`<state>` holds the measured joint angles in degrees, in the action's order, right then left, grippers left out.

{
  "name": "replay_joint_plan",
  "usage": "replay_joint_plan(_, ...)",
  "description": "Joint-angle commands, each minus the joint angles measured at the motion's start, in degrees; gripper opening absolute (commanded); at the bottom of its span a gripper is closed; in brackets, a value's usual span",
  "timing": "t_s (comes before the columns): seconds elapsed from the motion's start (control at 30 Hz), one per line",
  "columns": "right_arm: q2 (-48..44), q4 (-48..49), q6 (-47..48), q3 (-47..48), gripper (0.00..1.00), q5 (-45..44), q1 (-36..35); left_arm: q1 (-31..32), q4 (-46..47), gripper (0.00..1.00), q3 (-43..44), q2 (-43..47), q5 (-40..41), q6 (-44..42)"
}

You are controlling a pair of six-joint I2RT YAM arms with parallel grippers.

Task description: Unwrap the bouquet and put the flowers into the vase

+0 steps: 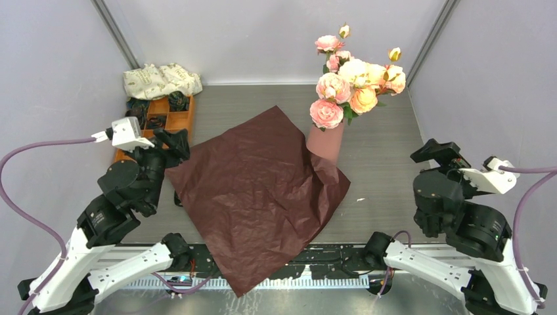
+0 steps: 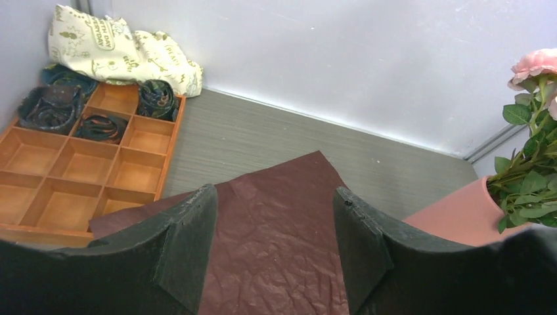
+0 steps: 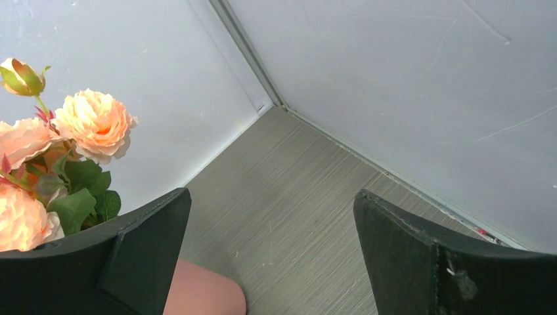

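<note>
On the grey table (image 1: 387, 131) your job looks done: flowers (image 1: 351, 82) in the vase (image 1: 325, 141) at one o'clock, paper (image 1: 256, 190) flat, left gripper (image 2: 274, 197), right gripper (image 3: 272, 197) agape.

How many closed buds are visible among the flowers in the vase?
2: the top bud, highest of all, and the right bud, lower, at the far right; others may be hidden.

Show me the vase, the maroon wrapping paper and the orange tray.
vase (image 1: 326, 144), top view, on its pink side wall.
maroon wrapping paper (image 1: 256, 197), top view, middle of the spread sheet.
orange tray (image 2: 136, 176), left wrist view, floor of an empty compartment.
</note>
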<state>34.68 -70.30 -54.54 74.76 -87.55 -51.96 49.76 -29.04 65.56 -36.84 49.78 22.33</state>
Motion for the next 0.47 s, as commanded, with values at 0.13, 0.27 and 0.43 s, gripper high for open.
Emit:
replay_joint_plan(0.13,-2.80,6.24,7.48,0.31,0.99,-7.11,-0.15,0.17,-1.23,0.65,1.91,-0.07,2.37,1.83)
replay_joint_plan(0.27,-2.22,7.04,9.96,-0.12,0.99,-6.80,-0.15,0.16,-1.50,0.65,2.03,-0.25,2.17,2.19)
replay_joint_plan(0.43,-0.68,6.40,9.52,0.20,0.99,-6.23,-0.15,0.16,-1.56,0.65,2.25,-0.58,2.10,2.28)
